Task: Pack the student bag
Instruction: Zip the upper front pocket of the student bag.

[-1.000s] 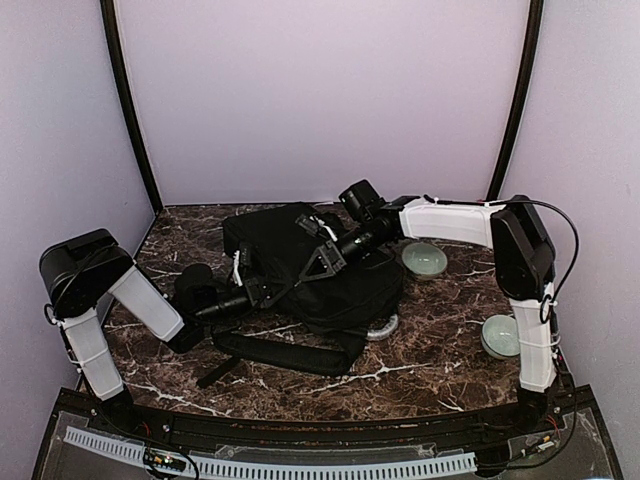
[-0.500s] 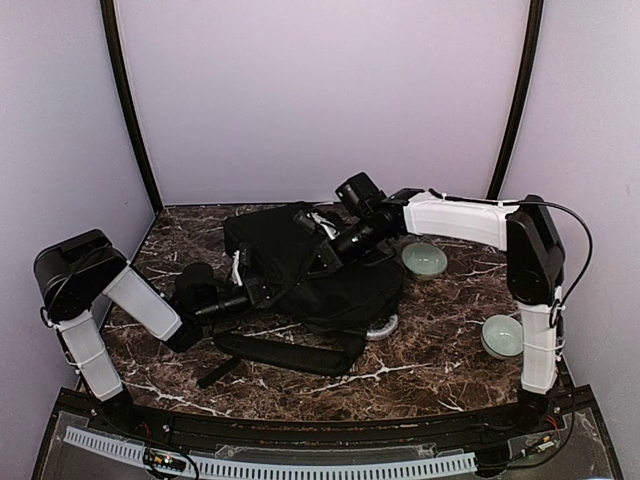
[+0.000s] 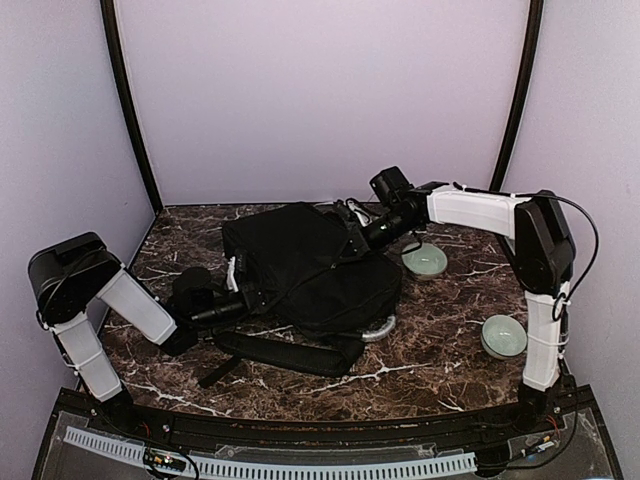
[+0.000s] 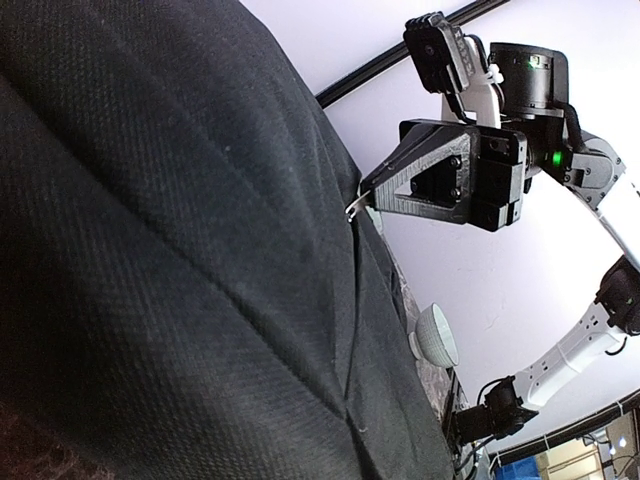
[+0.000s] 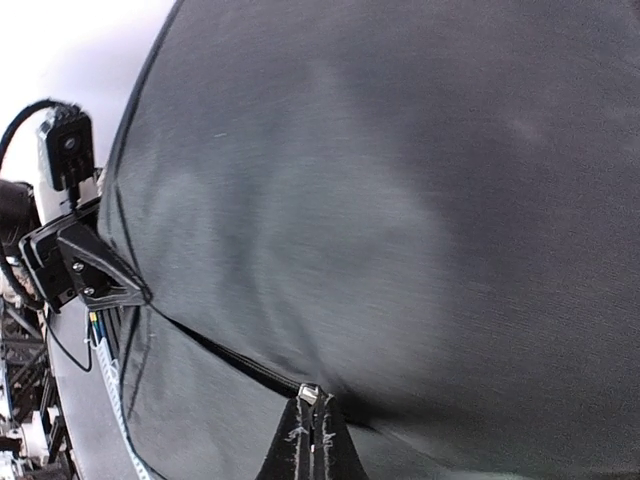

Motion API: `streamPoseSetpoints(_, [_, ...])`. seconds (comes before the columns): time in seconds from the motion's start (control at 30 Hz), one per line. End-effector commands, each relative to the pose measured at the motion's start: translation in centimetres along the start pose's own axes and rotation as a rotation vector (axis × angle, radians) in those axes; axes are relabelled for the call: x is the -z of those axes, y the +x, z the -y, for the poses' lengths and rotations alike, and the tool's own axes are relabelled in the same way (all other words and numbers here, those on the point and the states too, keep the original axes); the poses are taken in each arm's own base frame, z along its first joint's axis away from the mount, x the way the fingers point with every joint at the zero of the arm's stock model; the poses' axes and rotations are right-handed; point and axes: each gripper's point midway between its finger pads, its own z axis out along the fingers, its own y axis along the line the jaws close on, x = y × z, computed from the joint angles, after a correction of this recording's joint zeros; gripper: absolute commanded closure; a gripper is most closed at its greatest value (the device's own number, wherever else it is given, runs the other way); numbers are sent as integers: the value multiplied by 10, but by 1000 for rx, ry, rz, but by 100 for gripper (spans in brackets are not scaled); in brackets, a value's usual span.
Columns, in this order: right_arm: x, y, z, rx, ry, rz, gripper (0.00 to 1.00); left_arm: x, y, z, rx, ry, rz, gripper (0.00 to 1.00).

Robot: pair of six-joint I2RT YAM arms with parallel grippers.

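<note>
The student bag [image 3: 310, 262], a large black fabric backpack, lies flat mid-table with a strap [image 3: 285, 355] trailing toward the front. My right gripper [image 5: 312, 415] is shut on the bag's small metal zipper pull [image 5: 308, 393] at the end of a dark zipper line, near the bag's far right corner [image 3: 352, 238]. From the left wrist, that gripper [image 4: 362, 200] shows its tips at the fabric. My left gripper [image 3: 250, 296] is shut, pinching the fabric on the bag's left edge. Its own fingers are hidden in the left wrist view.
Two pale green bowls stand to the right, one [image 3: 424, 260] beside the bag and one [image 3: 502, 336] near the right arm's base. A round clear disc [image 3: 380, 327] pokes out from under the bag's front right corner. Lilac walls close in the back and both sides.
My right gripper has shut on the zipper pull and drawn it from the bag's middle toward the far right corner. The left gripper kept its hold and barely moved.
</note>
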Motion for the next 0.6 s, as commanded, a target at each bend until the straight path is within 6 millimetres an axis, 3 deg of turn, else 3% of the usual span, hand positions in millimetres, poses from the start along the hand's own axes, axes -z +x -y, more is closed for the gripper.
streamPoseSetpoints(0.0, [45, -32, 42, 12, 138, 147, 100, 10, -10, 28, -67, 93, 23, 100])
streamPoseSetpoints(0.3, [76, -35, 99, -54, 225, 202, 100, 11, -8, 19, -53, 62, 13, 100])
streamPoseSetpoints(0.57, [80, -28, 132, -79, 287, 205, 100, 10, -6, 16, -50, 54, 5, 100])
